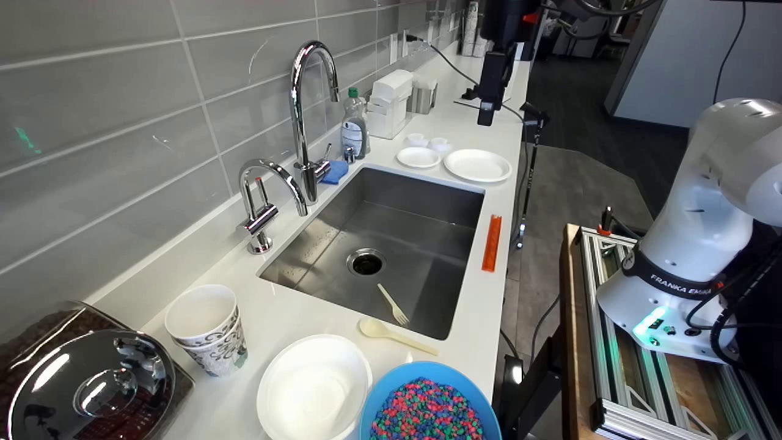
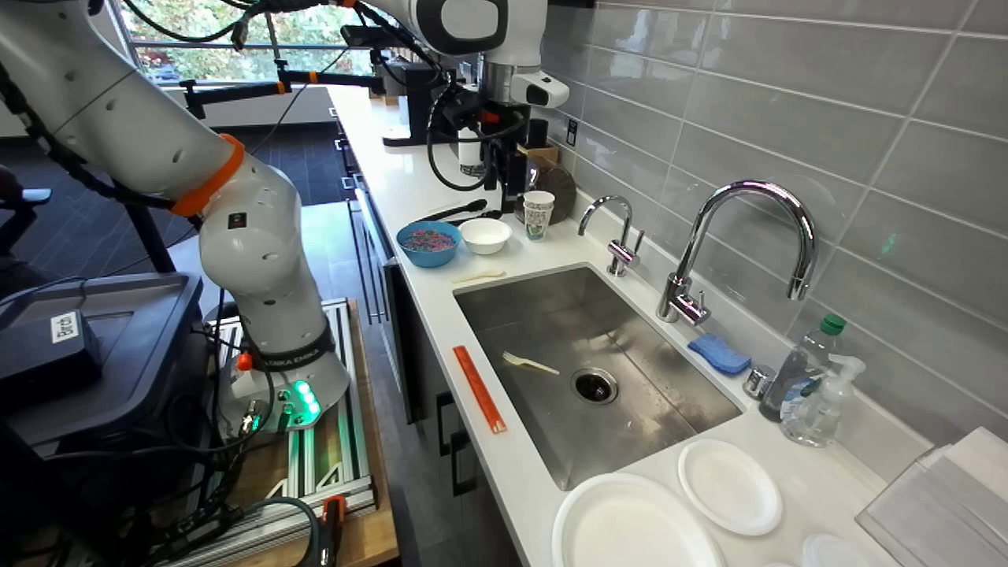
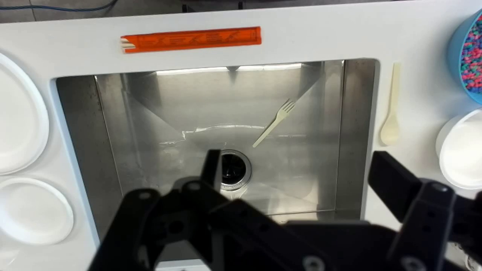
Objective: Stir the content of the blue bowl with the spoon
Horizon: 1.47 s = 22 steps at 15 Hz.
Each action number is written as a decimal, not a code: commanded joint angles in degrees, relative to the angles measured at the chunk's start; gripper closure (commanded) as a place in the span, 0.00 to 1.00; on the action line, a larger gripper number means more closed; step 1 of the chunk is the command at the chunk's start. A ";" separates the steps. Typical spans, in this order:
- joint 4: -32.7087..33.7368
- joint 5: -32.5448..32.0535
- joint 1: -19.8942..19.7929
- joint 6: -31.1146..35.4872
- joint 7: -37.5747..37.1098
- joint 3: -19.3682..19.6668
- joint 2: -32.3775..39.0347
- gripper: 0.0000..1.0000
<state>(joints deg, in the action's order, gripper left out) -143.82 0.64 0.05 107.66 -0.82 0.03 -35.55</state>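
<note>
The blue bowl [image 1: 371,403] stands on the counter, also in an exterior view [image 2: 430,258] and cut off at the right edge of the wrist view [image 3: 454,56]. Its content [image 1: 427,410] is a mass of pink, blue and purple beads, also visible in an exterior view [image 2: 428,241]. The pale cream spoon [image 1: 400,337] lies flat on the counter between sink and bowls; it shows in an exterior view [image 2: 480,276] and in the wrist view [image 3: 392,107]. My gripper [image 3: 299,177] is open and empty, high above the sink. It also shows in both exterior views [image 1: 487,116] [image 2: 508,185].
The sink [image 1: 415,244] holds a pale fork [image 3: 275,122]. A white bowl [image 1: 314,385] stands beside the blue bowl. Patterned cups [image 1: 211,330], two faucets [image 2: 744,197], white plates [image 1: 478,165], an orange chopstick packet [image 3: 192,39] and a soap bottle [image 1: 354,125] surround the sink.
</note>
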 commanded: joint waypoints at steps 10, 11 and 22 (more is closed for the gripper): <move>6.91 1.27 5.30 13.28 8.66 -1.25 17.20 0.00; 8.35 1.19 6.09 15.92 9.55 -1.79 20.28 0.00; 16.38 12.23 10.23 21.13 16.16 -7.93 35.20 0.00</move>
<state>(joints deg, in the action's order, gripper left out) -127.72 9.00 9.88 128.95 14.20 -6.58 -1.37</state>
